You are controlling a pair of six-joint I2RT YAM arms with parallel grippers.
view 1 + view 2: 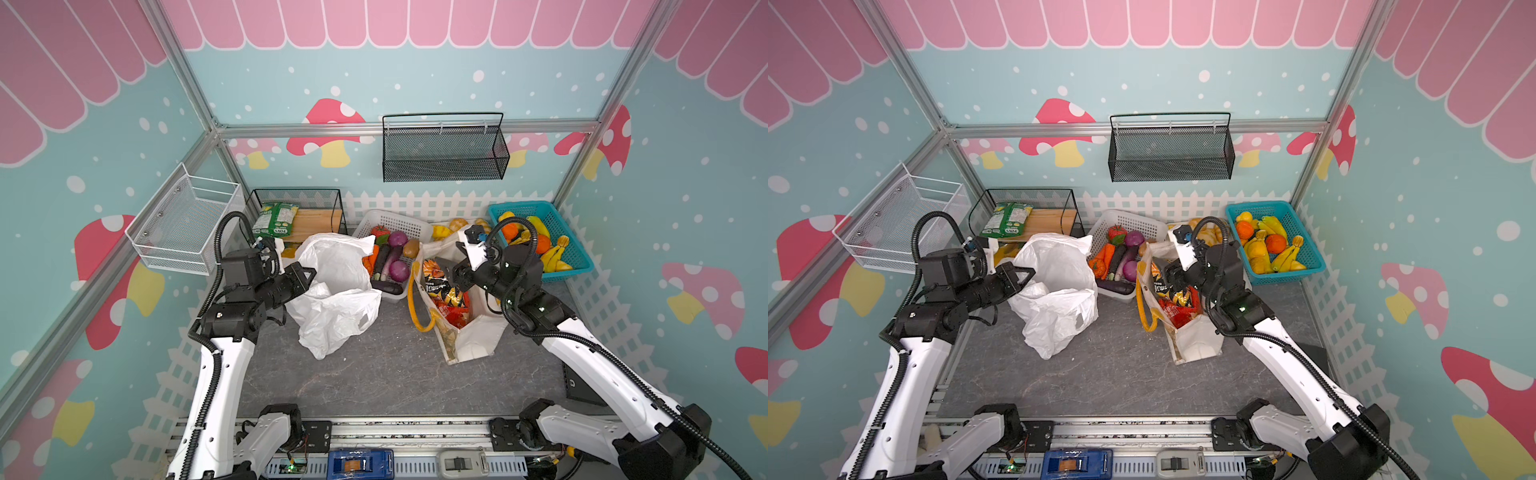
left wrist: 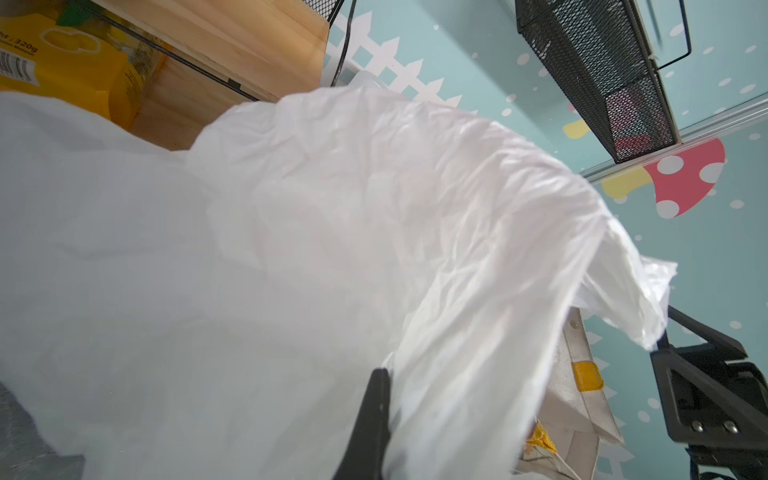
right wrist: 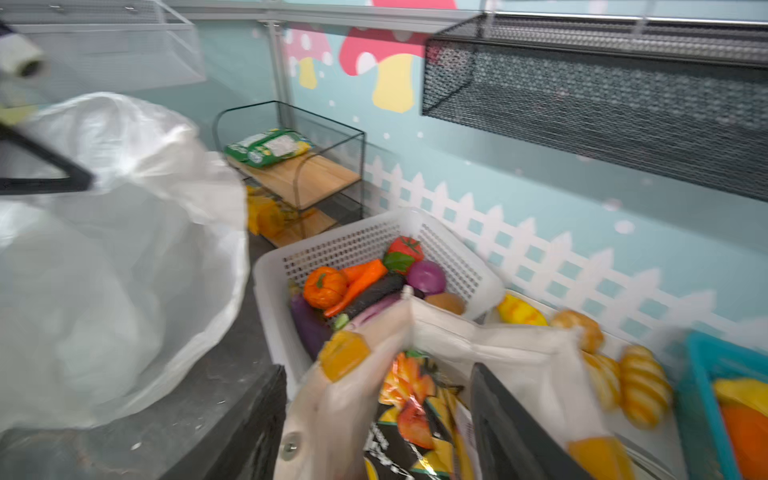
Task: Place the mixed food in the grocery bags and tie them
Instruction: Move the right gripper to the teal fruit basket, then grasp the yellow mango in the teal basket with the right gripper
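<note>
Right hand (image 1: 448, 272) spread over canvas tote (image 1: 478, 340), snack packet (image 1: 432, 282) below

Both top views look steeply down from high above and behind the left gripper (image 1: 306, 276) and right gripper (image 1: 446, 274), far enough back to hold the bag (image 1: 332, 291) and tote (image 1: 478, 336); they share nearly everything. The left wrist camera sits close behind its gripper, the bag filling the frame just ahead. The right wrist camera looks past its fingers (image 3: 511, 424) over the tote. Both wrist views share the bag and the wall basket (image 2: 602, 75).
</note>
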